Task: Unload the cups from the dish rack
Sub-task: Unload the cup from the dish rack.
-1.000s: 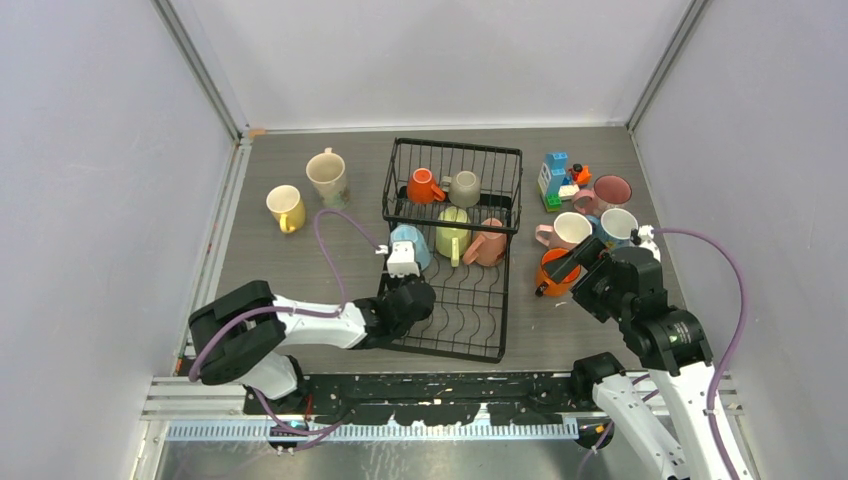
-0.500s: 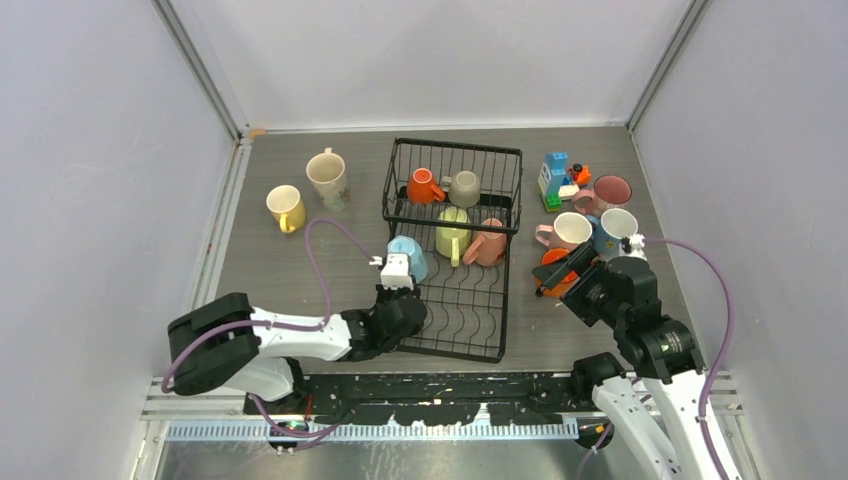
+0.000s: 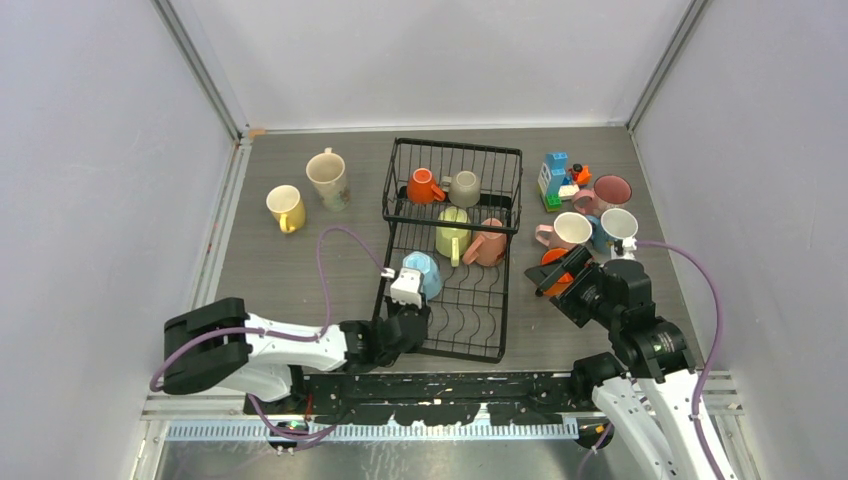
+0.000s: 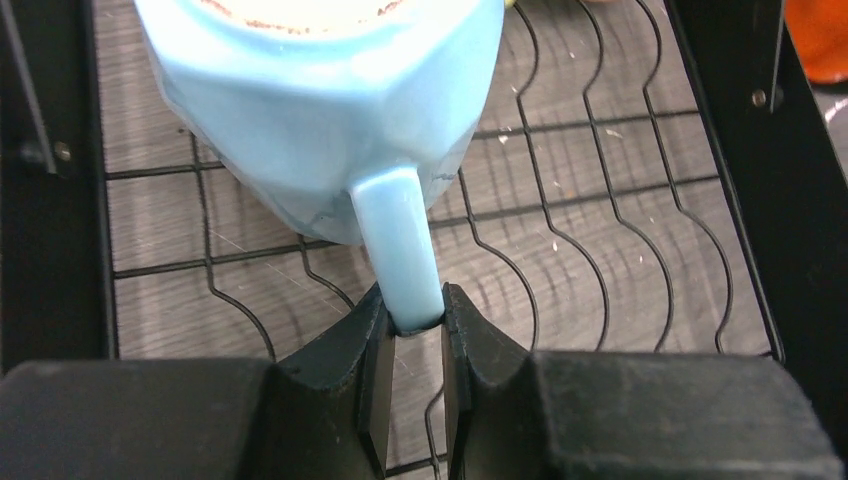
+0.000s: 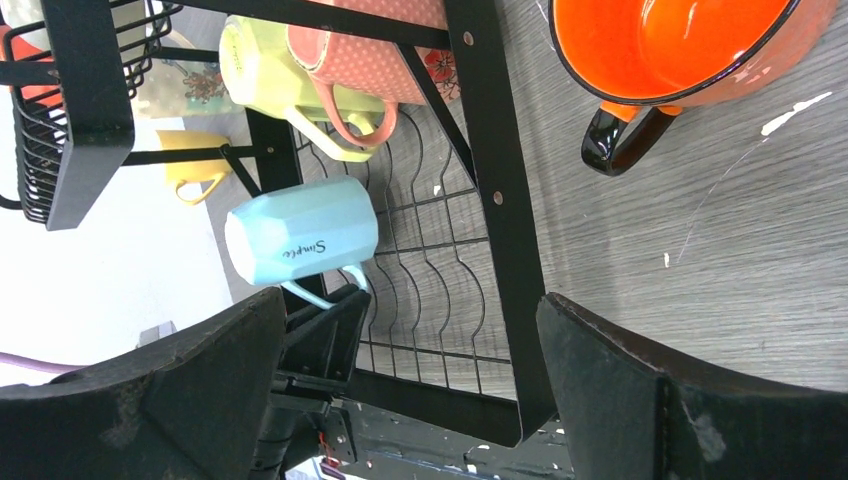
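My left gripper (image 4: 413, 325) is shut on the handle of a light blue cup (image 4: 320, 100), which hangs over the wavy-wire tray of the black dish rack (image 3: 503, 300). From above, that cup (image 3: 425, 272) sits near the rack's left rail, just beyond my left gripper (image 3: 414, 298). An orange cup (image 3: 424, 187) and a grey-beige cup (image 3: 464, 188) are in the basket end. A pale green cup (image 3: 452, 232) and a pink cup (image 3: 487, 243) lie just below it. My right gripper (image 3: 560, 276) stands open over an orange cup (image 5: 680, 50) on the table.
A yellow cup (image 3: 285, 207) and a cream cup (image 3: 326, 175) stand left of the rack. On the right are two pink cups (image 3: 610, 190) (image 3: 568, 230), a blue-white cup (image 3: 617, 224) and a toy-block figure (image 3: 556, 180). Walls close in on three sides.
My left arm has drawn back toward the near edge, carrying the light blue cup nearer over the tray. The right arm has moved a little toward the rack, still open.
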{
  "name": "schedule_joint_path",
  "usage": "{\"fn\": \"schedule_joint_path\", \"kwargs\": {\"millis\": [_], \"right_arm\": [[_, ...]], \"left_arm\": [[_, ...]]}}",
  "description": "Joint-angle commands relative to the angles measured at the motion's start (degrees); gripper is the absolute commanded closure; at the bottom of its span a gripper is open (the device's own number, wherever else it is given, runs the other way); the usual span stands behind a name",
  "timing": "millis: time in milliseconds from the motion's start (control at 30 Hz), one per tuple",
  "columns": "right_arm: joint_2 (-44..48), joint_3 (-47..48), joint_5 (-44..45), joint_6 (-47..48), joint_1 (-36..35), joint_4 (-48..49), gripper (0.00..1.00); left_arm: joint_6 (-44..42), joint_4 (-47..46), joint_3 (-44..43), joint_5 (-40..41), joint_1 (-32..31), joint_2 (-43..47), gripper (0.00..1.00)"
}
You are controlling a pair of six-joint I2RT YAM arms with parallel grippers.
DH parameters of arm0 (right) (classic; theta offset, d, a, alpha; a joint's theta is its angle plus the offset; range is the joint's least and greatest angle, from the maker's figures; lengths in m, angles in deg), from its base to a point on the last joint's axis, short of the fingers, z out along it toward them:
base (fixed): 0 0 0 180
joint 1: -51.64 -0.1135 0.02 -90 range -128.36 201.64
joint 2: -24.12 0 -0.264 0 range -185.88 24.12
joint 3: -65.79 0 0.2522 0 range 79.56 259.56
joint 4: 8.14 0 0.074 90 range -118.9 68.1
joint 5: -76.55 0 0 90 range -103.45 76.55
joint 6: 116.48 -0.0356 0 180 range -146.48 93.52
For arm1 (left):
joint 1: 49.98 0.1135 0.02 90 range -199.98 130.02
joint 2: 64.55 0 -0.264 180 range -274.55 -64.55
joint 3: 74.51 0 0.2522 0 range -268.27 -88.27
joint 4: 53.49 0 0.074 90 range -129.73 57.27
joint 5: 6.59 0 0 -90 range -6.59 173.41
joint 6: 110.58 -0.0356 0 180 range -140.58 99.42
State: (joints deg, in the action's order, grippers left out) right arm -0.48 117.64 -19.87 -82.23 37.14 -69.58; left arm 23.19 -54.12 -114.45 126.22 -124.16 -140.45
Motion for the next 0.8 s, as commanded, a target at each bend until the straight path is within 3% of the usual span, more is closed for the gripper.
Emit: {"fn": "schedule_joint_path", "kwargs": {"millis": [0,567,767], "right_arm": [[0.72,-0.62,-1.17,0.49,0.07,2.97,0.00],[-3.36,0.60,1.94,3.67,-2.06,0.79,0.00],[-4.28,0.80,4.24,3.24,-4.51,0.87,0.00]], "left_arm": [[0.42,0.24,1.20,-3.48,-1.75,-1.70,1.00],[1.62,6.83,0.36,-3.66,-3.40,-2.03,1.00],[2.27,9.64,-0.20,-2.57,-3.70,-0.75,0.85]]}}
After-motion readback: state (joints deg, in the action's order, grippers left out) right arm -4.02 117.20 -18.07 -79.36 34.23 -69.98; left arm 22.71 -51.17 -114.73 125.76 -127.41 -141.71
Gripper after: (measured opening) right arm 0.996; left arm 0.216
